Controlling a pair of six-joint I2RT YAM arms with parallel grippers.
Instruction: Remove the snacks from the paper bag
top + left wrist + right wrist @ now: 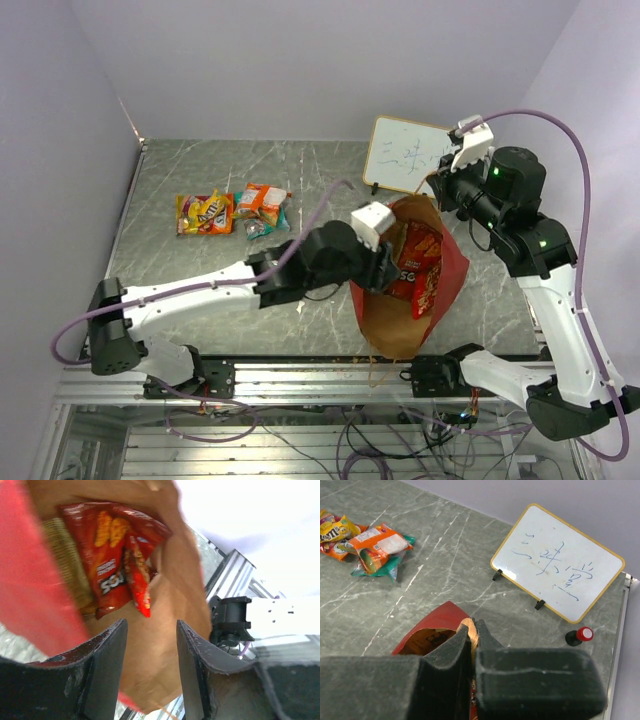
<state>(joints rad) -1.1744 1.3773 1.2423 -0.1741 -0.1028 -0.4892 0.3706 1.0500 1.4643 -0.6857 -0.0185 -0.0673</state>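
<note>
The red paper bag [455, 265] stands open near the front of the table. My right gripper [437, 188] is shut on its tan cord handle [470, 630] at the far rim. Red chip bags [415, 265] sit inside, seen close up in the left wrist view as red chip bags [115, 555] beside a tan-brown chip bag [65, 565]. My left gripper [151, 625] reaches into the bag's mouth, just short of the red packets. Its jaws stand apart with only brown paper behind the gap. A yellow pack [205, 212] and an orange-teal pack [265, 205] lie on the table to the left.
A small whiteboard [405, 155] leans at the back right, with a red-capped dark bottle [580, 636] beside it. The table's metal frame edge [300, 375] runs along the front, just below the bag.
</note>
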